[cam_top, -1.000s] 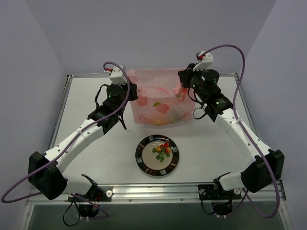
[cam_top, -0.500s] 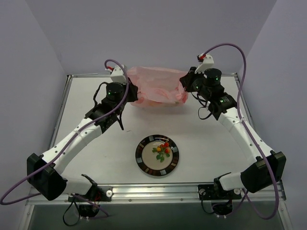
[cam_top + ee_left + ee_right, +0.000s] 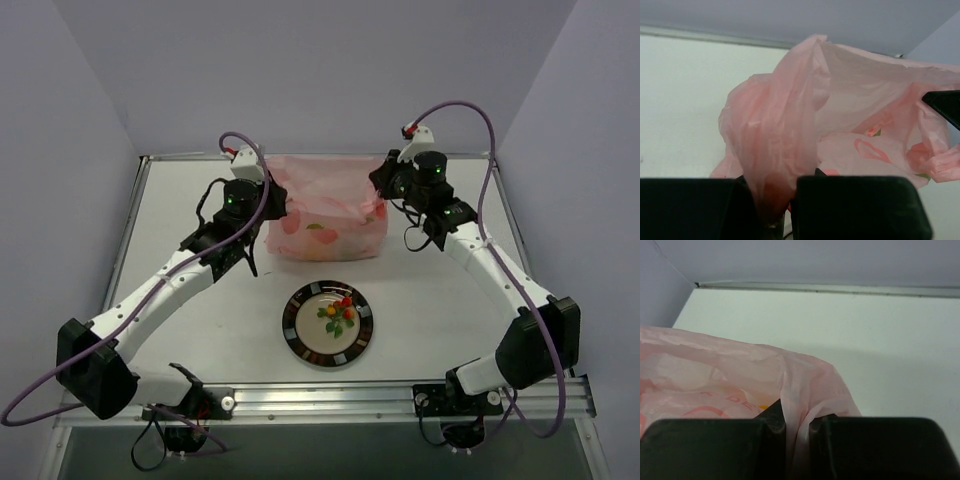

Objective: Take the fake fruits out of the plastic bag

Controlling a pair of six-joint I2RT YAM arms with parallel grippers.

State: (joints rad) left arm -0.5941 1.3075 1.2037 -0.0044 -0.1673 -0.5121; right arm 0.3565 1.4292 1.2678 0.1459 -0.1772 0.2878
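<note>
The plastic bag (image 3: 325, 215), clamped at both corners by the left gripper (image 3: 771, 202) and right gripper (image 3: 796, 437), is spread again beyond the plate (image 3: 290, 325); only the berry cluster (image 3: 340, 312) is out.

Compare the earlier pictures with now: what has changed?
The plastic bag, bunched up toward the back half a second ago, hangs spread again as before. The left gripper and right gripper stay shut on its top edge. The plate and the berry cluster on it have not moved.
</note>
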